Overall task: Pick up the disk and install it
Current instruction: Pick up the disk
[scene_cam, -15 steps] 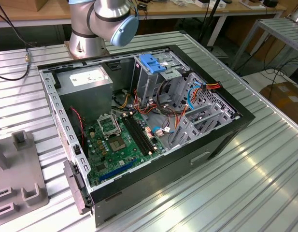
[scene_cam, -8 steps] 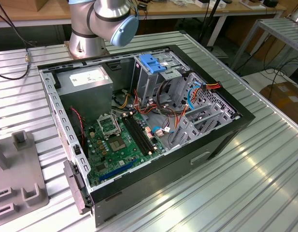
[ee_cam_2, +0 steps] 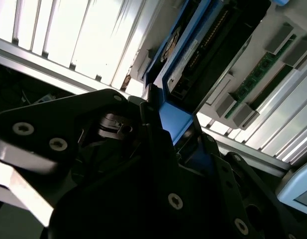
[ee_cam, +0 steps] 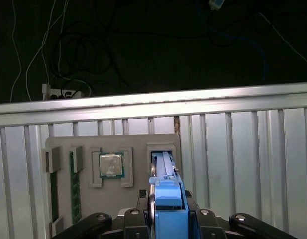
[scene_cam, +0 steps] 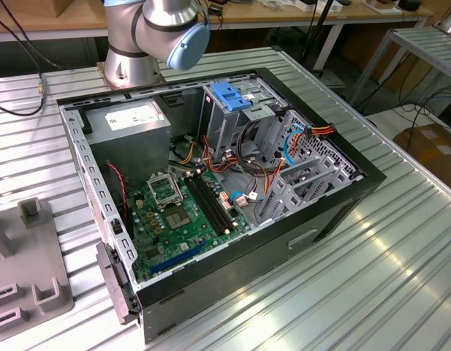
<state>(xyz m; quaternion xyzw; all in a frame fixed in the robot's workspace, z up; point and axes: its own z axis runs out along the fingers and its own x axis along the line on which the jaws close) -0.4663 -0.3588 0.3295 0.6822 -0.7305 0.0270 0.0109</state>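
Grip is the point to settle first. The black metal end effector (ee_cam: 168,204) sits directly over the disk (ee_cam: 164,167), a flat grey hard drive in a light-blue plastic rail frame. In the second wrist view its dark fingers (ee_cam_2: 151,124) lie against the blue frame from both sides with no gap showing, so I judge it clamped on the disk's near end rather than hovering.

The disk stands on its thin edge in a slot of a pale grey plastic fixture tray (ee_cam: 138,144), which rests on the slatted aluminium desk (ee_cam: 243,164). Its long axis runs down from the end effector toward the tray, roughly upright.

Room is tight sideways. The slot walls hug the frame, a square silver processor chip (ee_cam: 111,165) sits in the pocket just beside it, and a green memory stick (ee_cam: 72,184) stands further along the tray. The tray's far side is near the edge rail, with dark floor and cables beyond.

In the exterior view, the open black computer case (scene_cam: 335,212) lies on the desk. An upright metal cage with a blue plastic top (scene_cam: 232,95) stands at its far side, with red and orange cables (scene_cam: 313,131) draped near it. How the tray lies from the case I cannot tell.
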